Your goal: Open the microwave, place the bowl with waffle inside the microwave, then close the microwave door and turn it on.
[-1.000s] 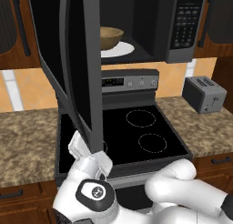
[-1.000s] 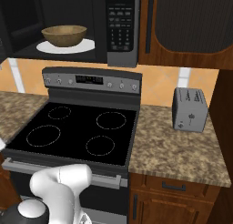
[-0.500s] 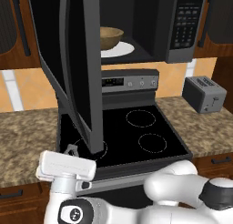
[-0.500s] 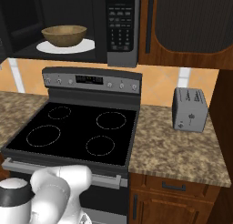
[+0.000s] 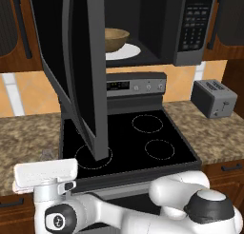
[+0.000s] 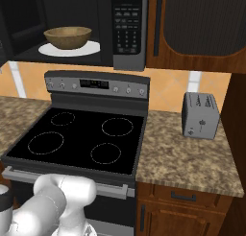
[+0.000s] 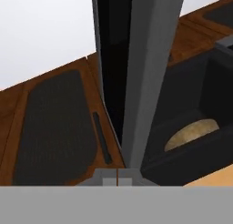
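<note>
The large dark-grey metal microwave (image 6: 72, 29) with its keypad column on the right stands open above the black glass-topped stove (image 6: 81, 139). Its wide black glass door in a grey metal frame (image 5: 78, 76) is swung out on the left, edge-on toward the base. The small round tan wooden bowl (image 6: 67, 37) sits on the white round plate (image 6: 91, 49) inside the cavity; whether a waffle lies in it cannot be told. Placement therefore appears complete, with closing the door judged the step in hand. The two-finger gripper (image 7: 118, 179) is low, in front of the stove, its tips pressed together and holding nothing. In the hand view it points up along the door's grey edge strip (image 7: 150, 77), just below it; contact cannot be confirmed. Closed tips suit pushing the panel shut rather than grasping it. A small grey toaster (image 6: 201, 115) stands on the speckled stone counter (image 6: 182, 158), well apart from the work.
</note>
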